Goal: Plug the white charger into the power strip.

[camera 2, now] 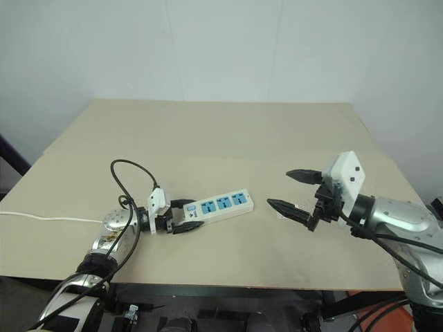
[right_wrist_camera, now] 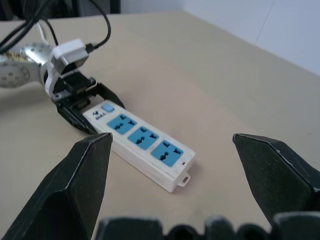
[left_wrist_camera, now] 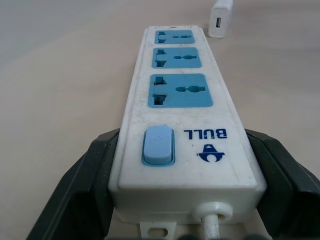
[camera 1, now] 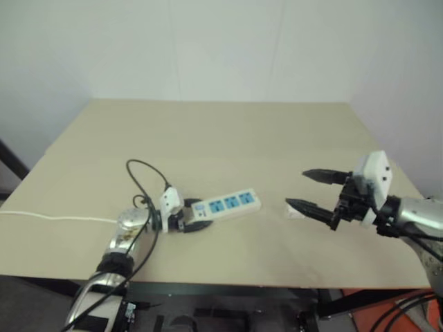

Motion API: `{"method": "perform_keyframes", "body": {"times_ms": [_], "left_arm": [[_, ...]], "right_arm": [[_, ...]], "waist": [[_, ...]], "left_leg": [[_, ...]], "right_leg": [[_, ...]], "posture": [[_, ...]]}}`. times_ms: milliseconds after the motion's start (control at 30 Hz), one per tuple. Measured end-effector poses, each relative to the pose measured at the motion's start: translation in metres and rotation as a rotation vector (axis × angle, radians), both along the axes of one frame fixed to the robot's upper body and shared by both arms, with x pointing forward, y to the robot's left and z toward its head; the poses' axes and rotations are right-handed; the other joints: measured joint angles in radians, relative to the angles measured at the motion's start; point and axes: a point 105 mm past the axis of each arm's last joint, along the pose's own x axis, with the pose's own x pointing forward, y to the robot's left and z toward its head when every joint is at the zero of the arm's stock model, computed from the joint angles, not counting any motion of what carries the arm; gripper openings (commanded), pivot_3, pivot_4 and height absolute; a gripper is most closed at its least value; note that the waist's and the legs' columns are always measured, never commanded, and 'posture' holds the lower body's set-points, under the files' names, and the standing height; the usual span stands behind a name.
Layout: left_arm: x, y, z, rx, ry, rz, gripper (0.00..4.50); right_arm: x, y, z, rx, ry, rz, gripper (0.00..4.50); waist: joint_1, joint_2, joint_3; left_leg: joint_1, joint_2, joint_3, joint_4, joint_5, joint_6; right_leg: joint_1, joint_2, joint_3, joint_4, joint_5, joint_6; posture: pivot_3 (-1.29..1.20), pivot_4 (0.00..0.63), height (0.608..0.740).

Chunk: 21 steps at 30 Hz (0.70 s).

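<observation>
The power strip [camera 1: 232, 203], a white bar with three blue sockets, lies flat on the tan table [camera 1: 221, 138]. My left gripper [camera 1: 196, 214] is at its switch end. One black finger is beside each long side, and it is closing on the strip [left_wrist_camera: 177, 90]. The white charger [left_wrist_camera: 220, 17] lies on the table just past the strip's far end. In the left eye view the charger [camera 1: 293, 211] shows beneath my right gripper's lower finger. My right gripper [camera 1: 296, 188] hovers above the table with its fingers spread wide and nothing between them, pointing toward the strip [right_wrist_camera: 142, 137].
The strip's thin white cord [camera 1: 55, 218] runs left across the table to its edge. A black cable [camera 1: 142, 173] loops above my left wrist. The table's front edge [camera 1: 228, 283] is close below both arms. Bare tabletop stretches behind the strip.
</observation>
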Motion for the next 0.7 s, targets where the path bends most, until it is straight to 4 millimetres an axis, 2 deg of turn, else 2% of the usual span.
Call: {"method": "perform_keyframes", "body": {"times_ms": [100, 200, 433, 533, 700], "left_arm": [[-0.003, -0.002, 0.001, 0.006, 0.001, -0.036, 3.29], [-0.01, -0.006, 0.003, 0.019, 0.005, -0.114, 3.29], [-0.025, -0.008, 0.002, 0.068, 0.015, -0.244, 3.29], [-0.028, -0.009, 0.0, 0.075, 0.017, -0.264, 3.29], [-0.031, -0.011, -0.001, 0.081, 0.016, -0.282, 3.29]], "right_arm": [[0.011, -0.005, -0.006, -0.085, 0.035, -0.001, 4.5], [0.027, -0.011, -0.015, -0.256, 0.079, -0.014, 4.5], [0.051, -0.013, -0.053, -0.649, 0.206, 0.082, 4.5], [0.06, -0.009, -0.061, -0.775, 0.212, 0.122, 4.5], [0.072, 0.001, -0.075, -0.89, 0.219, 0.174, 4.5]], "waist": [[-0.003, 0.0, 0.0], [-0.004, 0.0, 0.0], [-0.008, 0.0, 0.0], [-0.009, 0.0, 0.0], [-0.007, 0.0, 0.0]], "left_leg": [[-0.001, 0.0, 0.0, 0.0, 0.0, 0.0], [-0.003, 0.0, 0.0, 0.0, 0.0, 0.0], [-0.004, 0.0, 0.0, -0.001, 0.0, 0.0], [-0.004, 0.0, 0.0, -0.001, 0.0, 0.0], [-0.004, 0.0, 0.0, -0.001, 0.0, 0.0]], "right_leg": [[-0.001, 0.0, 0.0, 0.0, 0.0, 0.0], [-0.003, 0.0, 0.0, -0.001, 0.0, 0.0], [-0.004, 0.0, -0.001, -0.002, 0.0, 0.0], [-0.004, 0.0, -0.001, -0.002, 0.0, 0.0], [-0.004, -0.001, -0.001, -0.002, 0.001, -0.001]], "posture": [[0.0, 0.15, 0.74], [0.0, 0.15, 0.74], [0.0, 0.15, 0.74], [0.0, 0.15, 0.74], [0.0, 0.15, 0.74]]}}
